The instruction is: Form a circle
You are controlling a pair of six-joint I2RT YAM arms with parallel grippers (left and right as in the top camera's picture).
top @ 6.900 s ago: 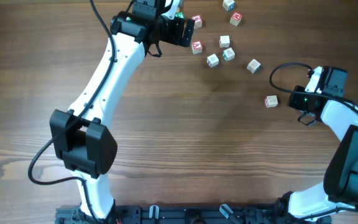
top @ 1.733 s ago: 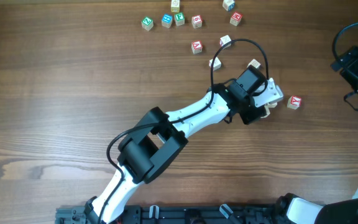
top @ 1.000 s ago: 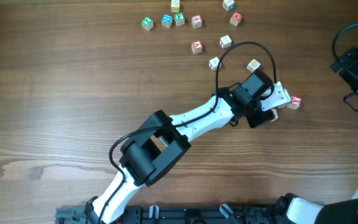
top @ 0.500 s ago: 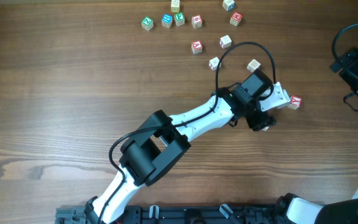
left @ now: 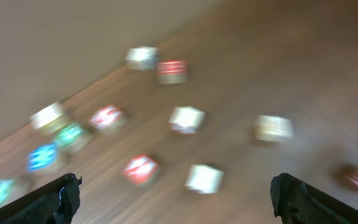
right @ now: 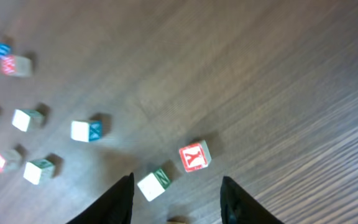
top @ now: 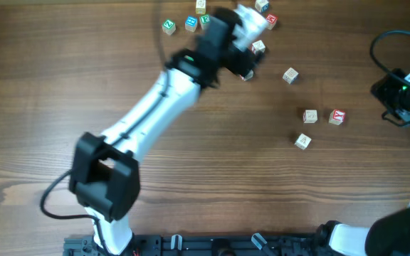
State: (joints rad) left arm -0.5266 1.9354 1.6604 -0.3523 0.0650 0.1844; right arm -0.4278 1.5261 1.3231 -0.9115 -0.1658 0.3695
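Wooden cubes [top: 290,75] overhead: left gripper [top: 250,41] has dropped one near the Y cube [top: 337,116] and swung back to the top scatter, so only a loose arc stands; left wrist: jaws wide, empty; right wrist: right gripper [right: 178,199] half-spread, empty, over the Y cube.

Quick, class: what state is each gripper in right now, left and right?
Left gripper: open wide, holding nothing.
Right gripper: fingers apart, open, holding nothing.
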